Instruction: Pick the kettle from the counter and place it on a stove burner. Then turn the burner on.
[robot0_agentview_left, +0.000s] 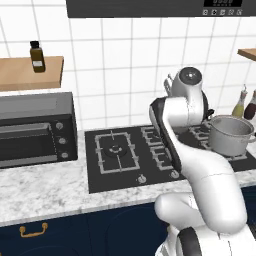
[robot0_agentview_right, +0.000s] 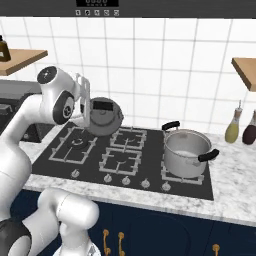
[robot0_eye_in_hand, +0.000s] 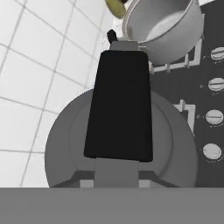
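We see our gripper (robot0_agentview_right: 91, 116) clenched on the kettle's (robot0_agentview_right: 104, 117) black handle (robot0_eye_in_hand: 119, 105), holding it tipped on its side in the air above the stove's (robot0_agentview_right: 150, 165) back burners, near the wall tiles. A steel pot (robot0_agentview_right: 186, 151) sits on the right grate (robot0_agentview_right: 172, 176).

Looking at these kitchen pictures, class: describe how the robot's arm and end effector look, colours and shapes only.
The arm is glossy white, built of thick rounded segments with dark grey bands and round dark caps at the joints. The end effector is a small white block. No cables or markings show.
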